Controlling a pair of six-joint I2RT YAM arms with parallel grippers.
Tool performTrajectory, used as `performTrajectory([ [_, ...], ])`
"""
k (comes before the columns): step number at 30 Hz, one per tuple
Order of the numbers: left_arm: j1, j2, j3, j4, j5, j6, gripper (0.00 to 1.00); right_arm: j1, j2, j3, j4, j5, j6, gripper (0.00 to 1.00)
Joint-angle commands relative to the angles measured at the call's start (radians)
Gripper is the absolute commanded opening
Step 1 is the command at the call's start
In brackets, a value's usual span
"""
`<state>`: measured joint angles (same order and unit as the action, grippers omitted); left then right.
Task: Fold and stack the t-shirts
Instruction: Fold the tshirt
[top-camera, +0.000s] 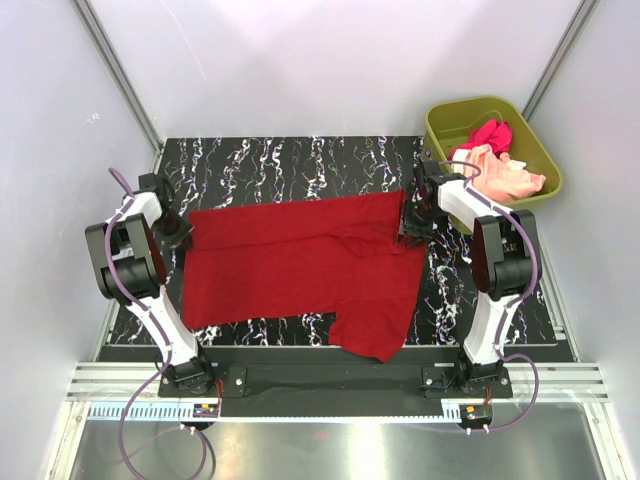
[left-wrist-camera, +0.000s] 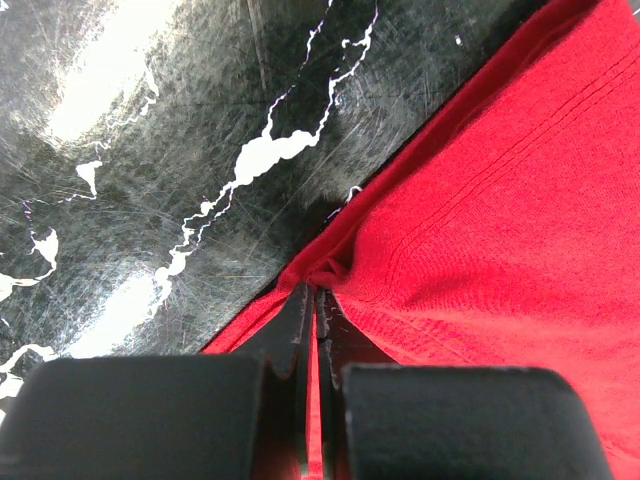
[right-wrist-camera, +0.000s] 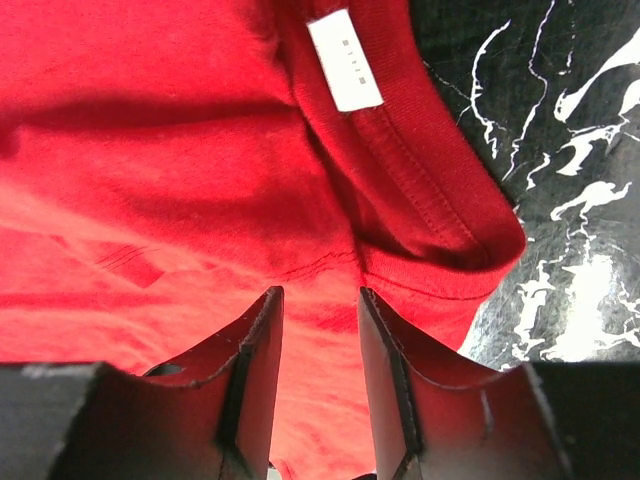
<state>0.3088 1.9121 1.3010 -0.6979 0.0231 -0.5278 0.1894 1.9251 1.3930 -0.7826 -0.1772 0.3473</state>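
The deep red t-shirt (top-camera: 300, 262) lies spread across the black marbled table (top-camera: 290, 160), one sleeve hanging toward the front edge. My left gripper (top-camera: 178, 232) is shut on the shirt's left edge (left-wrist-camera: 330, 270), with a strip of red cloth between the fingers. My right gripper (top-camera: 412, 228) is open just above the collar end of the shirt (right-wrist-camera: 400, 200), near its white label (right-wrist-camera: 344, 60); red cloth shows between its fingers (right-wrist-camera: 262, 350). The magenta-pink t-shirt (top-camera: 486, 135) and the pale peach t-shirt (top-camera: 508, 176) lie crumpled in the tub.
The olive-green plastic tub (top-camera: 452, 114) stands at the back right, off the table's corner, close to my right arm. White walls enclose the table on three sides. Bare marbled table shows behind the shirt (left-wrist-camera: 150, 150).
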Motion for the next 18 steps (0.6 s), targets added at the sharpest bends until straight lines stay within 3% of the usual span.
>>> performTrajectory([
  [1, 0.004, -0.033, 0.015, 0.001, -0.002, 0.009, 0.0, 0.004, 0.038, 0.018, 0.0, 0.019, -0.01, 0.43],
  [5, 0.006, -0.041, 0.021, -0.006, 0.0, 0.009, 0.0, 0.004, 0.055, 0.005, 0.015, 0.033, -0.01, 0.39],
  [7, 0.004, -0.047, 0.023, -0.006, -0.002, 0.011, 0.0, 0.004, 0.061, 0.001, 0.023, 0.03, -0.01, 0.33],
  [14, 0.006, -0.048, 0.027, -0.008, 0.0, 0.011, 0.0, 0.004, 0.074, 0.006, 0.025, 0.038, -0.008, 0.4],
  [18, 0.006, -0.05, 0.027, -0.006, 0.0, 0.009, 0.0, 0.004, 0.078, 0.005, 0.032, 0.022, -0.008, 0.37],
])
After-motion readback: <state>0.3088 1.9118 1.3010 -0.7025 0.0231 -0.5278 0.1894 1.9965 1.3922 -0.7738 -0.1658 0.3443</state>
